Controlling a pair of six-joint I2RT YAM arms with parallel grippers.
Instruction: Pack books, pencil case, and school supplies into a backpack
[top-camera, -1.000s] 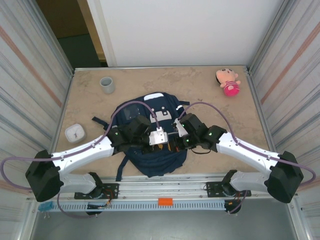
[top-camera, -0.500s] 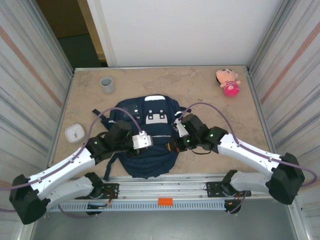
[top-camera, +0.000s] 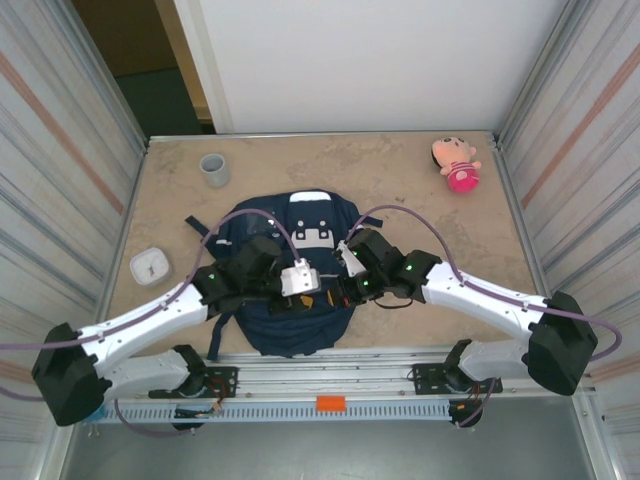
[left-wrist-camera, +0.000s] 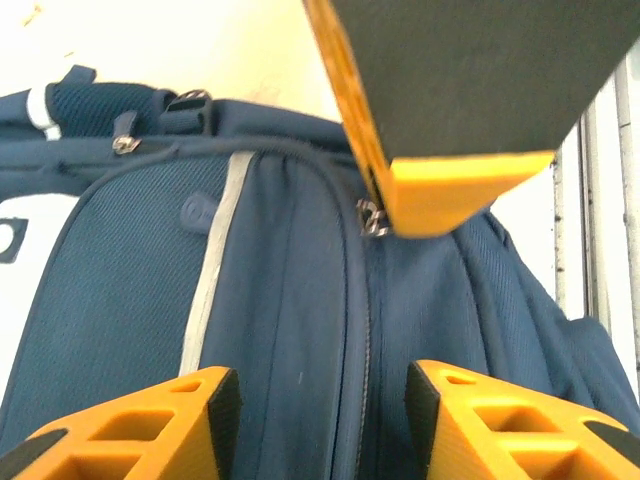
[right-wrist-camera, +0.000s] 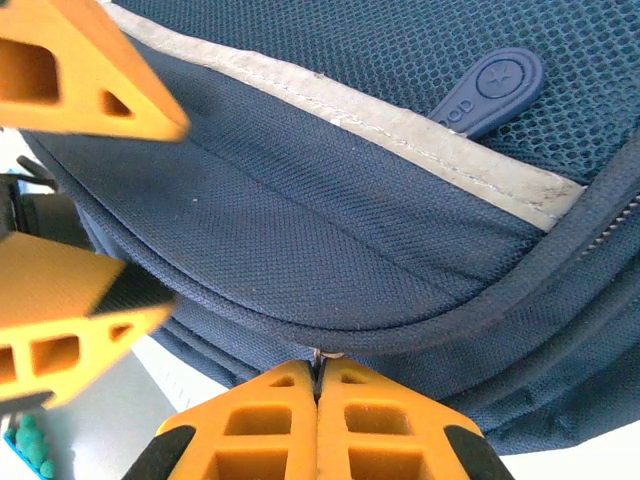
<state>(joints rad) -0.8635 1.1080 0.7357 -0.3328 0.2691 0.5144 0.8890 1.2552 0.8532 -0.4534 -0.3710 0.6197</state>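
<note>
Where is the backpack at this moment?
In the top view the backpack lies flat at the near centre of the table, under both arms, with the white square object to its left.

A grey cup (top-camera: 214, 169) is seen on the beige table (top-camera: 400, 170), well beyond the left pincer (left-wrist-camera: 320, 400) and to its left. A white square object (top-camera: 150, 266) is set far to that pincer's left. A pink plush doll (top-camera: 456, 163) is placed well beyond the right pincer (right-wrist-camera: 318, 400), rightward.

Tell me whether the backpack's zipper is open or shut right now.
Shut where it shows: the backpack is zipped closed below the zip pull, which the right gripper pinches.
</note>
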